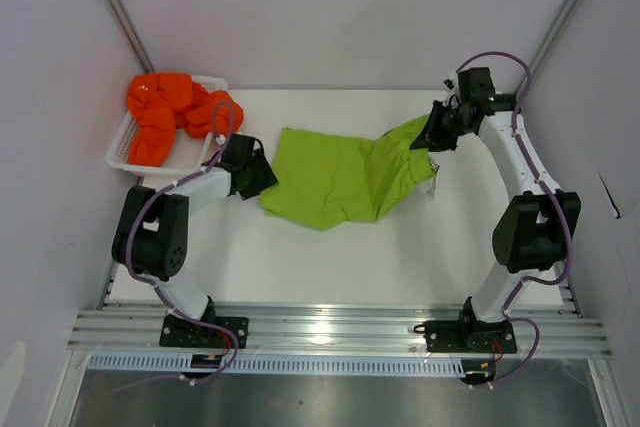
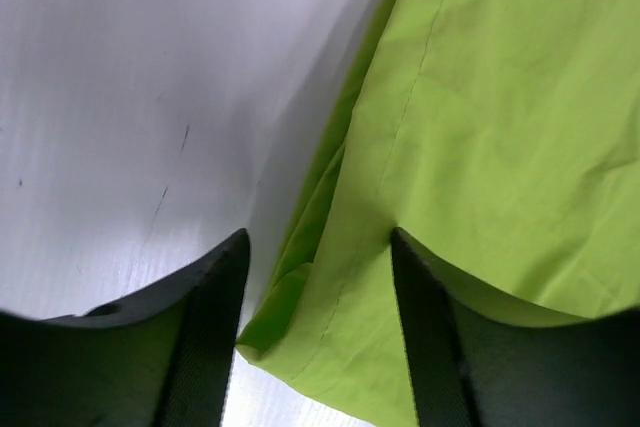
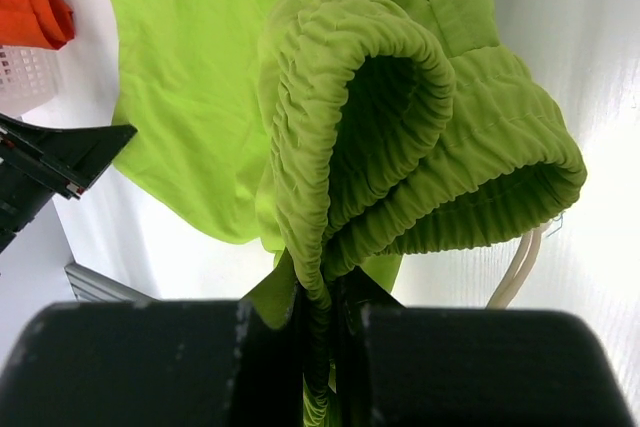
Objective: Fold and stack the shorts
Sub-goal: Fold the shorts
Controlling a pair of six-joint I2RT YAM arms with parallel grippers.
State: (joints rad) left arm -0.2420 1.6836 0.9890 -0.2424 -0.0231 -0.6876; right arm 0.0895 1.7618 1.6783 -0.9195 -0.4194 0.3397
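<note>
Your arm bases are sitting bolted to the rail [image 1: 330, 327] at the near edge. Your left fingers [image 2: 205, 347] are standing spread over the left edge of the lime green shorts [image 1: 340, 177], with the hem lying between them and gripped by neither. Your right fingers [image 3: 265, 367] are pressing together on the gathered elastic waistband [image 3: 400, 97], pinching it and holding that end off the tabletop [image 1: 330, 257] at the far right. A white drawstring [image 3: 520, 267] is hanging beside the waistband. From that raised end the green fabric is draping down and spreading, rumpled, across the middle of the tabletop toward your left arm. At the far left, the orange shorts [image 1: 170, 112] are lying bunched in the white basket [image 1: 118, 152], spilling over its right rim, just behind your left wrist.
</note>
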